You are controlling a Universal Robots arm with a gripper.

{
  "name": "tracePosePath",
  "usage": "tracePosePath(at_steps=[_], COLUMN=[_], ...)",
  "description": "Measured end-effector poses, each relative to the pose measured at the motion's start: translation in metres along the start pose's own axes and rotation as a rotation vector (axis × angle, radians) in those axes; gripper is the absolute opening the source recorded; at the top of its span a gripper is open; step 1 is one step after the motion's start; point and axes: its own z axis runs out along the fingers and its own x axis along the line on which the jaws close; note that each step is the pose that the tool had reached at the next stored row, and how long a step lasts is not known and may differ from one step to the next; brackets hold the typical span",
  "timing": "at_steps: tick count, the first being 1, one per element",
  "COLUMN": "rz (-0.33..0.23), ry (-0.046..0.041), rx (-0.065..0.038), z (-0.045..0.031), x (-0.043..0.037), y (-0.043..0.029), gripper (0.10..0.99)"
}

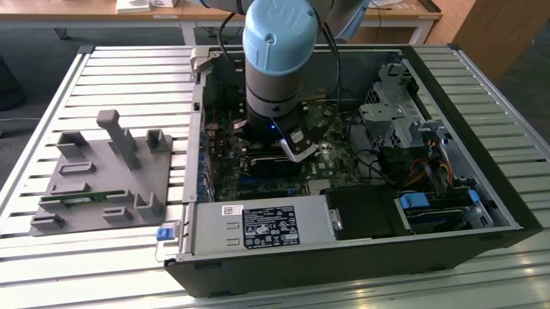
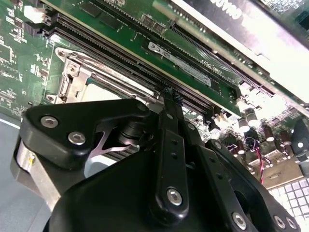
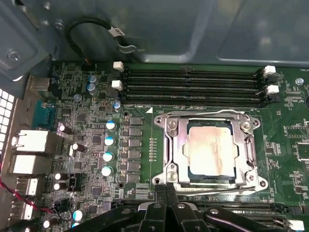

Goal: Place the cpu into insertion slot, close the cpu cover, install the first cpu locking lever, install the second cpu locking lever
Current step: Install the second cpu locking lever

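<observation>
Fingers (image 3: 166, 193) closed together, empty, tips at cpu cover (image 3: 176, 145) edge; cpu (image 3: 211, 147) seated beneath.

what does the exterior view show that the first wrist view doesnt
Exterior view: the arm reaching down into the open computer case, and a grey fixture block on the slatted table at that view's left.

First wrist view: the cpu seated in the insertion slot, with the cpu cover framing it.

Both: the green motherboard.

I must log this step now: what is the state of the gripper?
Black gripper: closed, empty; poised beside the square silver metal cpu cover.
</observation>
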Motion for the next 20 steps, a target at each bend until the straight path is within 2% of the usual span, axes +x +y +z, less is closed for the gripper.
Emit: tracePosePath(at_steps=[12, 20], rz=[0.000, 0.000], ry=[-0.0008, -0.0006], rx=[-0.031, -0.037], z=[0.0034, 0.0064], x=[0.0022, 0.0052], y=[-0.0009, 0.0025], gripper=[0.106, 0.106])
